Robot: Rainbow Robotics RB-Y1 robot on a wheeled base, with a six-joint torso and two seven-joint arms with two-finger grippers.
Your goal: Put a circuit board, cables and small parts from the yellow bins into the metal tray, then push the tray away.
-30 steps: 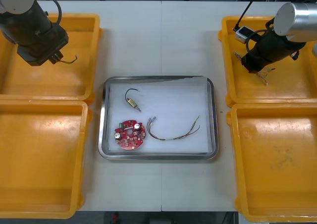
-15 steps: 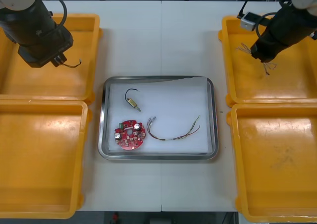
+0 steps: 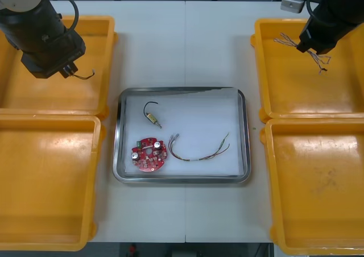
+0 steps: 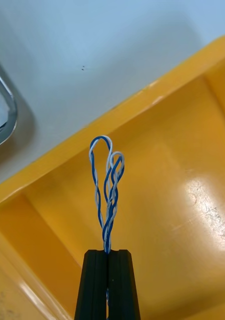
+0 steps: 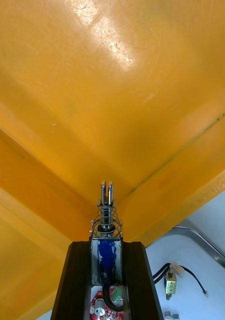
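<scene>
The right claw (image 4: 108, 252) pinches a thin twisted blue and white cable (image 4: 108, 231), its loops poking out over the smooth far right yellow bin (image 3: 296, 92). The left claw (image 5: 106, 246) grips a small metal part (image 5: 106, 225) with a springy coil over the far left yellow bin (image 3: 57, 98).

Glossy plastic bins (image 3: 45, 183) (shiny metal tray (image 3: 116, 137))

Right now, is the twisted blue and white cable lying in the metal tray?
No, the right end effector grips the cable above a yellow bin.
</scene>
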